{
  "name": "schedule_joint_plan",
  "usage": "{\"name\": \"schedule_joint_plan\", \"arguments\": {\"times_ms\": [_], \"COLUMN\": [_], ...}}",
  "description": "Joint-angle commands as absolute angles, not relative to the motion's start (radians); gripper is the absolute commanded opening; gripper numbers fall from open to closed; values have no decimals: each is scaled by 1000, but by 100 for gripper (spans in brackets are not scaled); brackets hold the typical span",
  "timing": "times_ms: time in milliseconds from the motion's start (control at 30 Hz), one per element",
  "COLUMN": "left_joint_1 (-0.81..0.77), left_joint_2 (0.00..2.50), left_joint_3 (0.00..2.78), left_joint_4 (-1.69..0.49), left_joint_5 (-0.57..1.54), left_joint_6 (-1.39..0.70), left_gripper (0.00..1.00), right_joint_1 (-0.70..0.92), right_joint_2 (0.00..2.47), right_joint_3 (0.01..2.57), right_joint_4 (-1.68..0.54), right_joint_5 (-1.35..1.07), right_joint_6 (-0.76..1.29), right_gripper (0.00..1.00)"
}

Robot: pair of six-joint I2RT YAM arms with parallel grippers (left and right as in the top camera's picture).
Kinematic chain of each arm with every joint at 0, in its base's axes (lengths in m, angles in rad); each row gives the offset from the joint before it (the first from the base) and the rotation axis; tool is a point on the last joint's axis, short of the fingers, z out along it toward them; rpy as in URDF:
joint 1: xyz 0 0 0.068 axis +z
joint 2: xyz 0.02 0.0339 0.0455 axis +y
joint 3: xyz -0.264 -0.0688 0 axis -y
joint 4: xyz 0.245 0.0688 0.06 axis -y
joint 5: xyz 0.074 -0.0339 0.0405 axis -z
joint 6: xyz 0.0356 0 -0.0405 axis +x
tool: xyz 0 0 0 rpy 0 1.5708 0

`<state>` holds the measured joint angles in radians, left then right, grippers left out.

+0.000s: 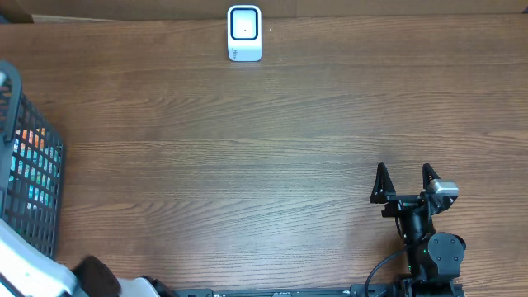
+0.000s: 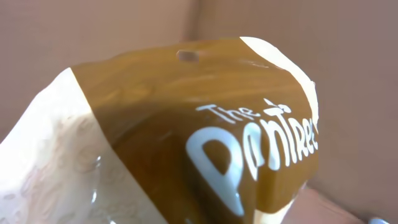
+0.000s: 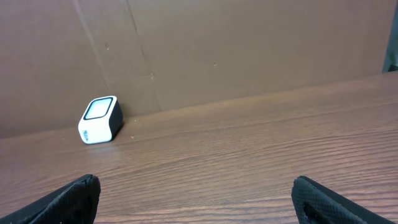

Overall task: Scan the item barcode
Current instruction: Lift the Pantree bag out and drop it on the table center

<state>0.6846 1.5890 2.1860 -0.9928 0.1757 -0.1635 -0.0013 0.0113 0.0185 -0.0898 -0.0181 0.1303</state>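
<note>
Pouch (image 2: 186, 143) fills the left wrist view: brown and white, hang hole at top, white lettering reads "The Pantree". No barcode on this face. Left hand clenched, fingers hidden behind the pouch, but it's gripped. Right hand (image 1: 404, 169) released, jaws wide, low over the near right counter (image 1: 247, 165). Scanner (image 1: 244, 33) sits at the far edge, its label too small to read. Basket (image 1: 37, 177) at left edge. Wide bare wood between.

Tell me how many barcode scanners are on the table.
1. The scanner stands at the far edge of the table, near its middle. The basket at the left edge could hide another.
</note>
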Motion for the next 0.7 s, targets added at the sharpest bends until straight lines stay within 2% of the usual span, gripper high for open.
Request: {"name": "schedule_joint_plan", "arguments": {"times_ms": [0, 300, 500, 667], "left_joint_1": [553, 82, -115, -215], "left_joint_2": [1547, 1679, 1869, 2020], "left_joint_3": [2190, 2054, 1883, 1804], "left_joint_4": [-1061, -1299, -1251, -1153], "left_joint_5": [364, 407, 310, 296], "left_joint_6": [-228, -126, -141, -196], "left_gripper": [4, 4, 5, 5], "right_joint_1": [-9, -9, -9, -9], "right_joint_2": [5, 5, 5, 5], "right_joint_3": [8, 8, 8, 8], "right_joint_4": [-84, -84, -84, -84], "right_joint_5": [-9, -9, -9, -9], "right_joint_6": [126, 126, 126, 126], "right_gripper": [100, 100, 100, 100]}}
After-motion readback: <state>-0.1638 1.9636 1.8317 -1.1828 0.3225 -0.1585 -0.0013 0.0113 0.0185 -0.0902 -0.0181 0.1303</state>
